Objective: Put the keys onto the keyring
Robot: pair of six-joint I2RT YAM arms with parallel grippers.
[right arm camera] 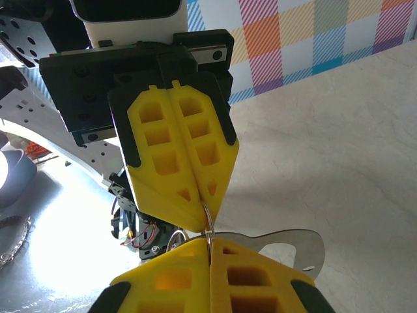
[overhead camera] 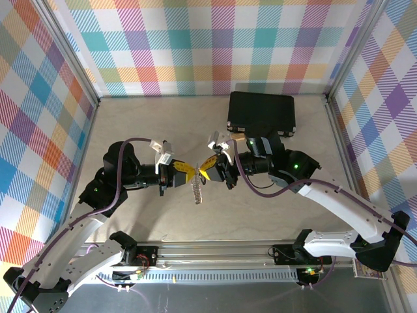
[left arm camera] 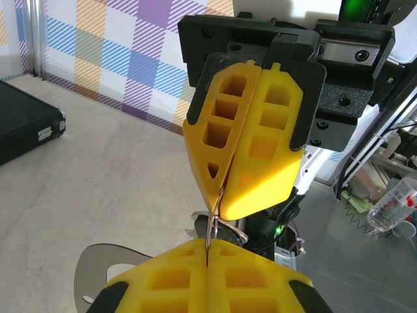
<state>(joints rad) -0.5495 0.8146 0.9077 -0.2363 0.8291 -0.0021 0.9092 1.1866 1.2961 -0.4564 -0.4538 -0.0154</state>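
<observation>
My left gripper [overhead camera: 187, 173] and right gripper [overhead camera: 207, 171] meet tip to tip above the middle of the table. Both are shut on the same thin silver wire ring of the keyring [left arm camera: 214, 218]. In the left wrist view my own gripper [left arm camera: 208, 251] pinches the wire from below and the right gripper [left arm camera: 221, 195] pinches it from above. The right wrist view shows the mirror of this [right arm camera: 210, 242]. The keyring's flat silver oblong loop [right arm camera: 293, 248] hangs beside the fingers, and its short spring-like coil [overhead camera: 197, 192] dangles under them. I cannot make out the tiny black-headed key.
A large black rectangular case [overhead camera: 261, 112] lies at the back right, just behind the right arm. Chequered walls [overhead camera: 208, 39] close in three sides. An aluminium rail [overhead camera: 215, 251] runs along the near edge between the arm bases.
</observation>
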